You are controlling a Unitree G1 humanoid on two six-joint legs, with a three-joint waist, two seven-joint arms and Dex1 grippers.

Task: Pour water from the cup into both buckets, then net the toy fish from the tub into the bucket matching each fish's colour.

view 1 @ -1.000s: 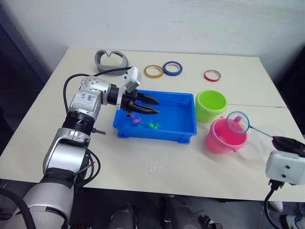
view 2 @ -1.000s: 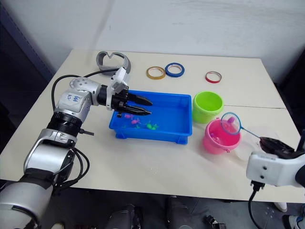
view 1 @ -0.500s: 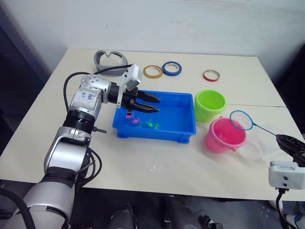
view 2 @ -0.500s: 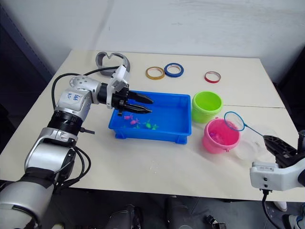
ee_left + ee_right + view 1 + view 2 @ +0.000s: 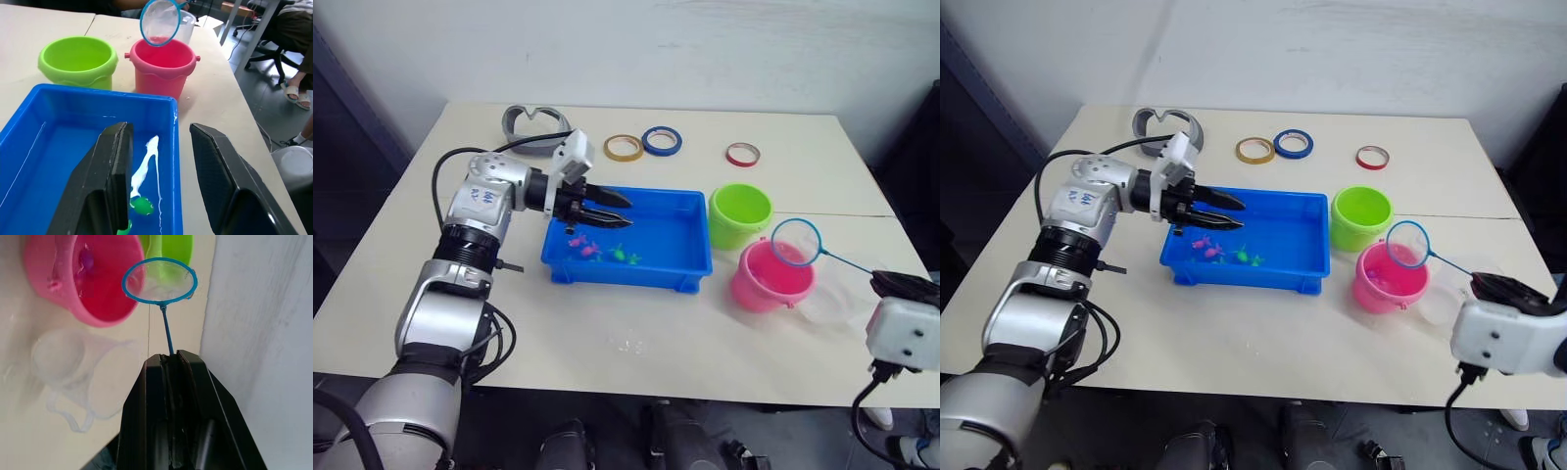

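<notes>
Holding the net [image 5: 160, 280] by the end of its thin stick, the right gripper [image 5: 170, 363] has its two fingers pressed together on the handle, with the hoop poised over the rim of the pink bucket [image 5: 771, 277] near the table's [image 5: 636, 333] right edge. The net looks very light and its stick slender and likely whippy, so a grip at the far end should let the hoop wobble; slow wrist turns would suit it better than quick ones. The mesh is soft and will probably sag under a wet fish.

The green bucket [image 5: 739, 214] stands just beside the pink one, towards the far edge, and the clear cup [image 5: 833, 297] sits on the pink bucket's right side, close to the table's right edge. A small dark fish lies inside the pink bucket in the right wrist view.

The blue tub [image 5: 629, 237] rests mid-table, holding a few toy fish [image 5: 601, 251], pink and green, near its left end. They look tiny, hard and slick in water, best scooped from beneath. The left gripper [image 5: 157, 183] hovers over the tub's left end with its fingers spread apart, holding nothing.
</notes>
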